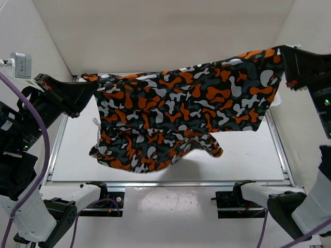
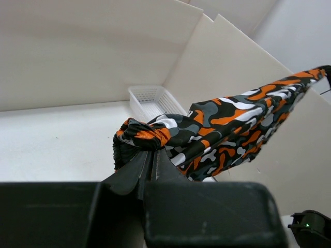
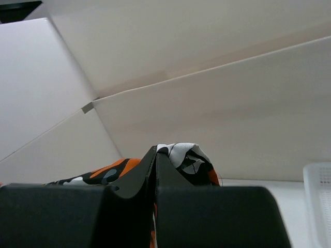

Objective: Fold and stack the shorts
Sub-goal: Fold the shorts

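Note:
The camouflage shorts [image 1: 181, 111], orange, black, grey and white, hang spread in the air between both arms above the white table [image 1: 243, 160]. My left gripper [image 1: 92, 88] is shut on the shorts' left corner; in the left wrist view the bunched fabric [image 2: 142, 135] sits at my closed fingertips [image 2: 150, 152]. My right gripper [image 1: 282, 51] is shut on the right corner, held higher; the right wrist view shows fabric [image 3: 189, 157] pinched at the closed fingertips [image 3: 155, 150]. The shorts' lower edge droops toward the table.
A white mesh basket [image 2: 152, 101] stands at the table's far corner by the white walls; its edge also shows in the right wrist view [image 3: 318, 188]. White walls enclose the table at the back and sides. The arm bases [image 1: 103, 199] sit at the near edge.

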